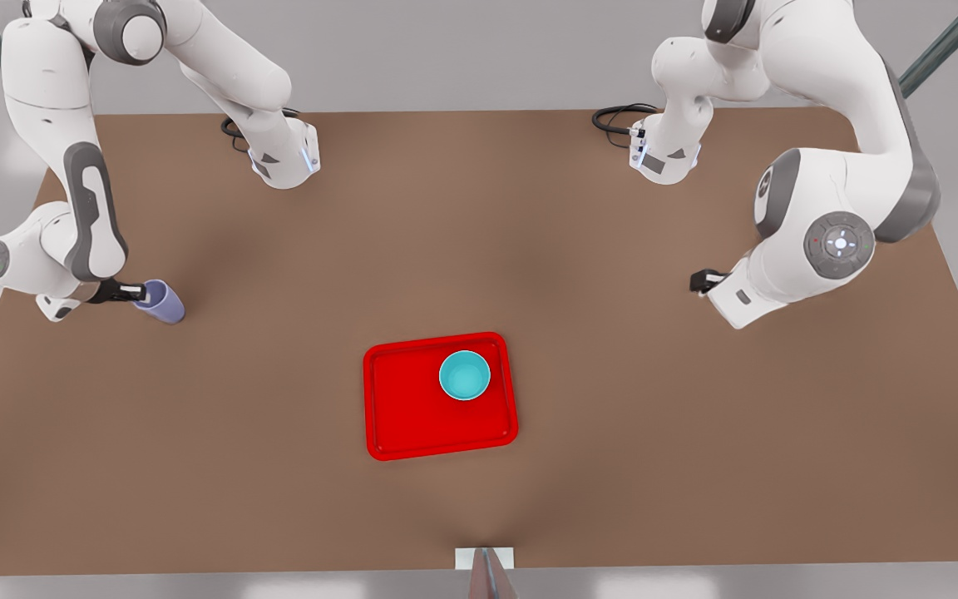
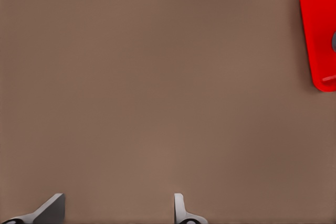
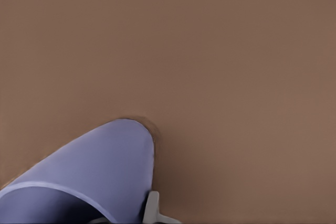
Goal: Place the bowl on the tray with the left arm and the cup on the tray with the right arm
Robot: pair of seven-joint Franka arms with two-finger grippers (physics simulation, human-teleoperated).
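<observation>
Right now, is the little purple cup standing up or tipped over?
Standing up. The pale lavender cup is upright in the right gripper, off the red tray.

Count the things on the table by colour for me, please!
Red: 1, the tray
Teal: 1, the bowl
Purple: 1, the cup
Total: 3

No readable text anywhere.
Plain, unmarked surfaces on tray point(image 1: 412, 416), bowl point(image 1: 465, 375), cup point(image 1: 161, 301), worktop point(image 1: 612, 466) and both arms.
</observation>
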